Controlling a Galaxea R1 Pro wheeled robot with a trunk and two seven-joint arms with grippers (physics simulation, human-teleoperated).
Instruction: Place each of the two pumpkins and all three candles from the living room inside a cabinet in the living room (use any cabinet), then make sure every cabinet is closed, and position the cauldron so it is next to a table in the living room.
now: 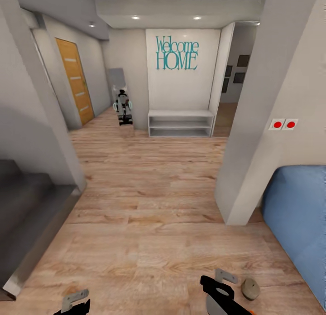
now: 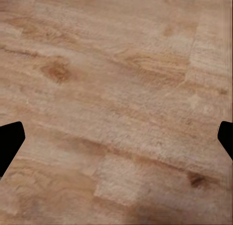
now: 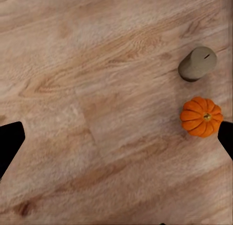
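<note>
From the head camera a candle [image 1: 250, 288] is lying on the wooden floor [image 1: 149, 206] beside the right end effector [image 1: 220, 285], while both wrist cameras are showing released, empty end effectors, the right one over that candle [image 3: 197, 63] and a pumpkin [image 3: 201, 116], suggesting nothing is stowed yet

Pale wooden floor [image 1: 149, 206] runs to a white wall [image 1: 181, 88] lettered "Welcome HOME" [image 1: 177, 53], above a low open shelf [image 1: 180, 123]; an orange door [image 1: 75, 80] stands left.

Both black-and-grey arms hang low, left gripper [image 1: 74, 301] and right gripper [image 1: 220, 281] pointing downward, fingers spread wide, gripping nothing.
</note>
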